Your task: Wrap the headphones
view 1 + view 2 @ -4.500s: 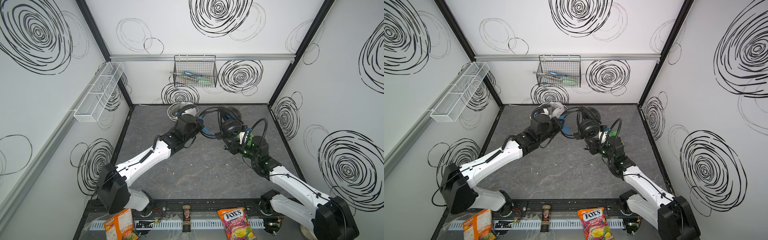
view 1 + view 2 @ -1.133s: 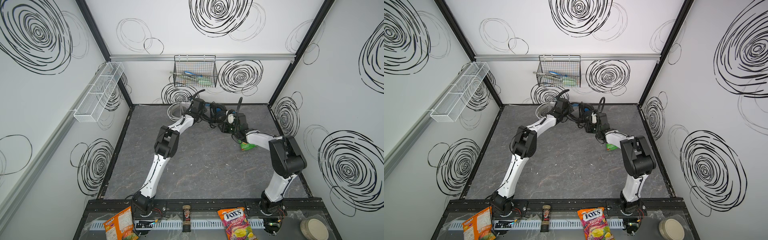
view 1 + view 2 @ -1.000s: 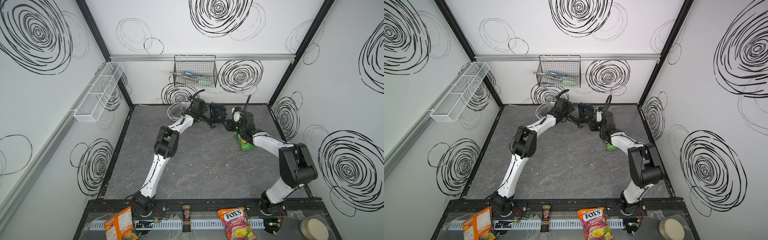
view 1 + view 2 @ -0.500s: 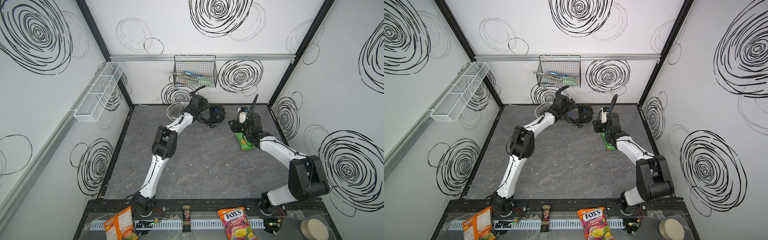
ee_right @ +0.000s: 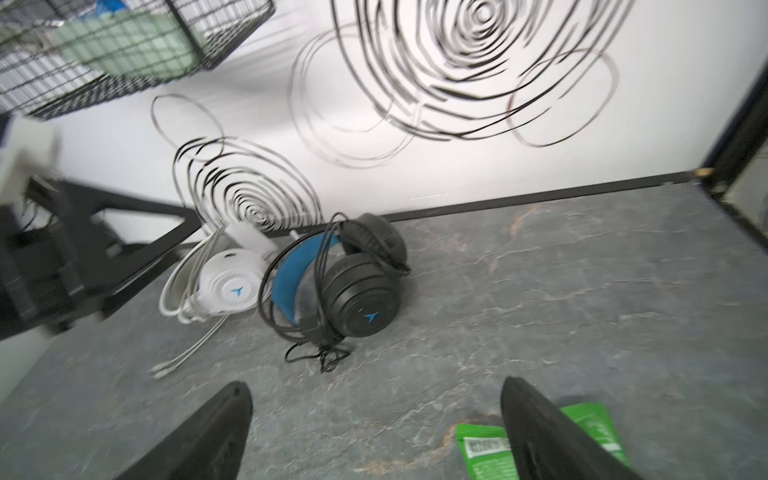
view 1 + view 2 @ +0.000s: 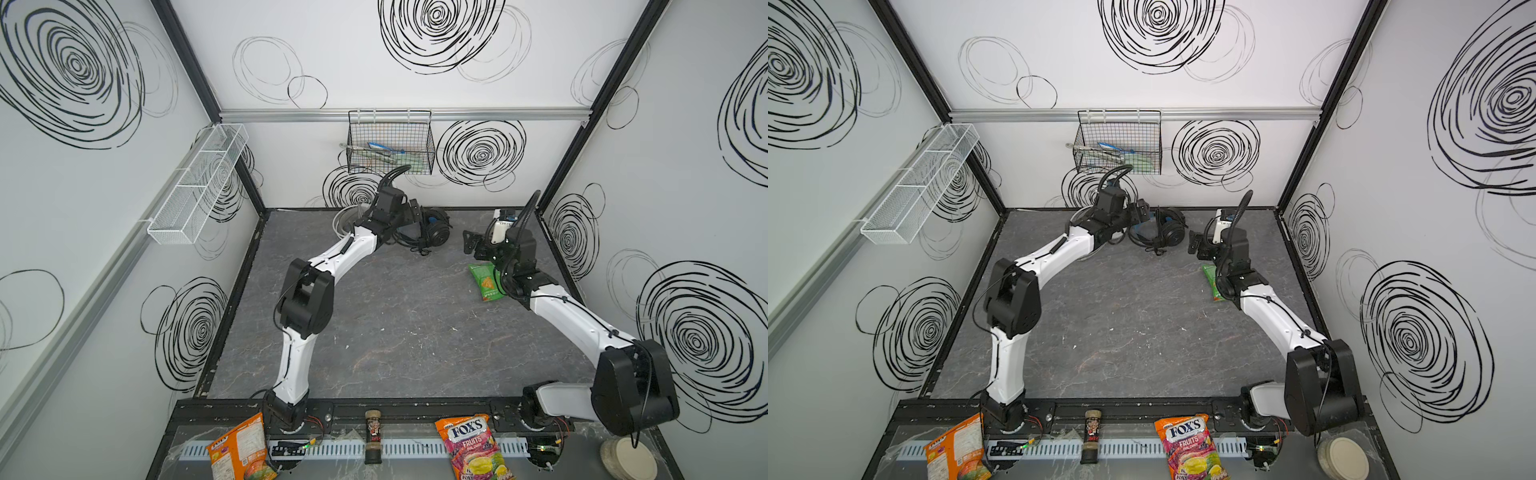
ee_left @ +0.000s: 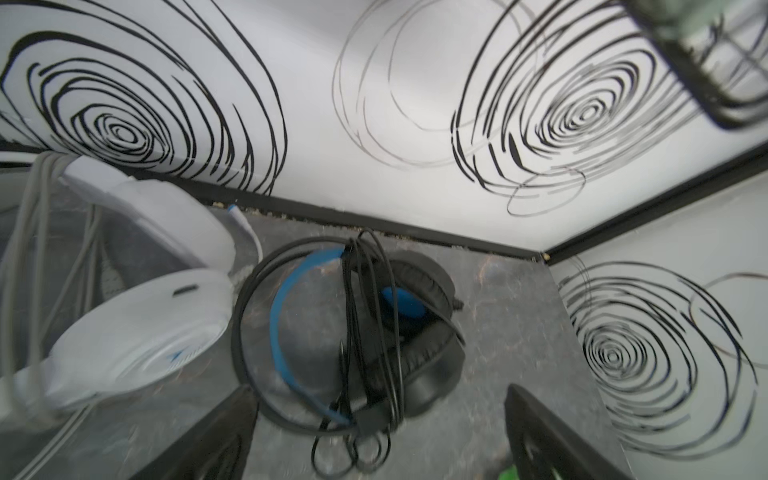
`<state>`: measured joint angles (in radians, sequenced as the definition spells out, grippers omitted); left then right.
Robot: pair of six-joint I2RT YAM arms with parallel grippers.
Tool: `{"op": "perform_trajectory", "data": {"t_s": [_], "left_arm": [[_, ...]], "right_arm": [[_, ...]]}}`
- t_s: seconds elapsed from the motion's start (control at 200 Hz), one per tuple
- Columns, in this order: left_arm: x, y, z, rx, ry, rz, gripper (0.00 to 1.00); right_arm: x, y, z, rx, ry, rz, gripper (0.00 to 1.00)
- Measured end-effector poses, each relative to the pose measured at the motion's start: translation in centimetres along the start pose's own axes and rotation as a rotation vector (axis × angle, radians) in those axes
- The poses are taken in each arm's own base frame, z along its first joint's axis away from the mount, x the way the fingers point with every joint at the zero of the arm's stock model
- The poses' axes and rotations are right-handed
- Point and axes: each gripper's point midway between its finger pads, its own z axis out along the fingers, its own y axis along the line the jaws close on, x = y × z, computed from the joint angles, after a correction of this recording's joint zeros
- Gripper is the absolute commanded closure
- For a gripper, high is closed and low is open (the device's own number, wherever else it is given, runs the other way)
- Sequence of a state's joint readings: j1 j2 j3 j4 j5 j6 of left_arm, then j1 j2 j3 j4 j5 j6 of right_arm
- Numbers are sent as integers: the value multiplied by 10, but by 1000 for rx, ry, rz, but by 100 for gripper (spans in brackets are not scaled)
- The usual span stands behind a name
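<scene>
In both top views I see one black wire basket (image 6: 390, 143) hanging on the back wall. It holds a metal utensil and some blue and pale green items too small to name. One white mesh tray (image 6: 195, 187) is fixed to the left wall. The floor is a grey marbled tabletop (image 6: 395, 332), boxed in by white walls (image 6: 332, 62) with black scribbled spirals. The black headset (image 6: 436, 232) lies near the back wall, and the white headset (image 6: 345, 216) next to it is mostly hidden by my left arm. The left gripper (image 6: 415, 210) is close by the black headset. The right gripper (image 6: 1196, 243) sits apart, near one green snack packet (image 6: 1214, 282). Four things line the front ledge: an orange packet (image 6: 239, 451), a Fox's candy bag (image 6: 473, 446), a small bottle (image 6: 374, 436) and a round lid (image 6: 627, 457). In the left wrist view, the left gripper's fingers (image 7: 216, 440) are spread wide and hold nothing, and the two headsets lie side by side ahead, each with its cable looped around it. In the right wrist view, the right gripper's fingers (image 5: 208, 436) are also spread wide and empty, well back from both headsets.
</scene>
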<state>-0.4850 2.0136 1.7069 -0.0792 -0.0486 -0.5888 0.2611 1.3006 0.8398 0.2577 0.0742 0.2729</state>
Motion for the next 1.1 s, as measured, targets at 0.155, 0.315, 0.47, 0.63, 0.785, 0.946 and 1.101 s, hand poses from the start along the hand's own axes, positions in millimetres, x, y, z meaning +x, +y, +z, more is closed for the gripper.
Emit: {"op": "perform_trajectory", "data": {"t_s": [0.155,0.315,0.47,0.63,0.785,0.946,1.101], "left_arm": [[13,10,-95,53,-20,34,4],[35,49,-174,28,-82,84,4],[43,108,-228,-98,-162,97,4],[37,181,-248,-398,-236,99,4],[40,225,-248,-622,-258,174,4],[47,278,-252,-805,-306,194,4],[70,310,-243,-858,-332,222,4]], "right_arm": [[4,-45,-15,143,-50,59,3],[34,-108,-35,335,-42,123,3],[73,-155,-56,458,3,153,3],[112,-173,-63,481,74,127,3],[129,-169,-48,423,130,82,3],[146,-167,-31,381,185,49,3],[143,-159,-6,304,198,31,3]]}}
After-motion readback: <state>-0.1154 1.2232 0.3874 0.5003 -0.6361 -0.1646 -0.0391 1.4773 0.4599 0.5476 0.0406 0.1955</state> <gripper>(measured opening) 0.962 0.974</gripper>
